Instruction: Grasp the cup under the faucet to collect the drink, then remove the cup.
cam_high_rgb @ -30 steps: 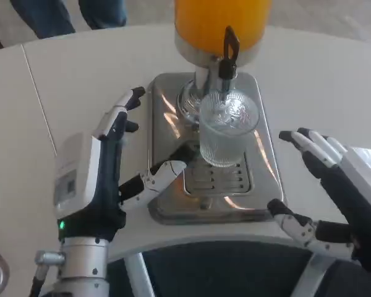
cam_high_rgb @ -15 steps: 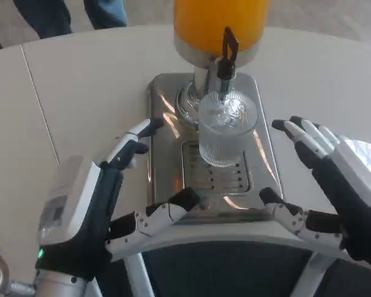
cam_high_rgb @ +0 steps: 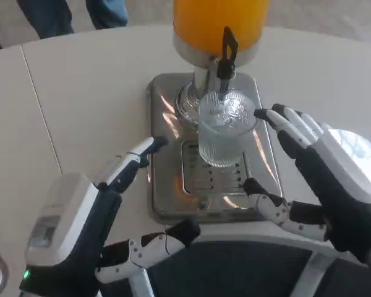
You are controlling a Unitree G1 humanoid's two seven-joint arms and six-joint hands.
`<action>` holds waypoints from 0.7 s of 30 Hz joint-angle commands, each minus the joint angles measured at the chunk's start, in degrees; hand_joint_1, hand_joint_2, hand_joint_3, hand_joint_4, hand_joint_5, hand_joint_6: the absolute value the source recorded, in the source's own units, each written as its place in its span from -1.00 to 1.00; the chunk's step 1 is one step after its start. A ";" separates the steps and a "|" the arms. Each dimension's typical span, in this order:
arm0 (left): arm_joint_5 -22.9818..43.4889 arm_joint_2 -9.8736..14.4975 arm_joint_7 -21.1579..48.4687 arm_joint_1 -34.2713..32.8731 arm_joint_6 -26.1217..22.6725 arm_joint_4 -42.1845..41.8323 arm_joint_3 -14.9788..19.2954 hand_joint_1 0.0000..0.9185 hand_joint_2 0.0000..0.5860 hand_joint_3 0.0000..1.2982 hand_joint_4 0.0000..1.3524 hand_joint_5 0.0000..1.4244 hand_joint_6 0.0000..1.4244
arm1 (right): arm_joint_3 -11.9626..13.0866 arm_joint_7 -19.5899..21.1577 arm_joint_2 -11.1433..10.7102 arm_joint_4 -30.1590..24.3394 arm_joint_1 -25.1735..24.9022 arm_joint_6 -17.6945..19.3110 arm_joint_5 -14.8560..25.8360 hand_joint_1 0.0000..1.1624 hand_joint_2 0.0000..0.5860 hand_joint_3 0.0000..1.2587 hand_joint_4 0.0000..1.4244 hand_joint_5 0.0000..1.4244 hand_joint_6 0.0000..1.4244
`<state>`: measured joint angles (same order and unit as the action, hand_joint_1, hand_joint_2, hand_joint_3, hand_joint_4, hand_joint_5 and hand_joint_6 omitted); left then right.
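Note:
A clear ribbed cup (cam_high_rgb: 224, 133) stands empty on the steel drip tray (cam_high_rgb: 173, 111), right under the black faucet lever (cam_high_rgb: 227, 51) of the orange drink dispenser (cam_high_rgb: 219, 21). My right hand (cam_high_rgb: 318, 179) is open just right of the cup, its fingertips close to the rim but apart from it. My left hand (cam_high_rgb: 89, 229) is open near the table's front edge, left of the tray and well short of the cup.
The white table (cam_high_rgb: 80, 93) stretches left and behind the dispenser. Its curved front edge runs below the tray, with a dark floor gap beneath. A person's legs (cam_high_rgb: 49, 15) stand at the far left back.
My left hand has drawn back toward me and away from the tray. My right hand has moved forward and left, nearer the cup. The cup stays put.

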<state>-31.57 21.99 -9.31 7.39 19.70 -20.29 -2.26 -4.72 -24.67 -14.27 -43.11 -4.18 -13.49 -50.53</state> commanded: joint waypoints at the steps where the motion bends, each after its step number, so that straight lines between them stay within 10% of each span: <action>1: 0.55 0.13 1.27 1.58 1.63 -1.18 1.22 -0.76 -0.64 -0.65 -0.72 -0.59 -0.43 | 0.10 1.51 0.38 -0.34 -1.41 0.04 -0.31 -0.04 0.51 -0.88 -1.00 -1.00 -0.98; 21: -1.72 0.93 3.71 6.22 6.71 -4.39 2.09 -0.76 -0.64 -0.69 -0.77 -0.64 -0.46 | -0.02 10.49 0.19 10.32 -12.76 2.50 2.92 -0.09 0.49 -0.88 -1.00 -1.00 -0.96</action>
<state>-32.30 22.43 -6.45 12.88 25.08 -23.72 -0.31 -4.68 -15.64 -13.81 -33.51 -15.97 -11.84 -48.06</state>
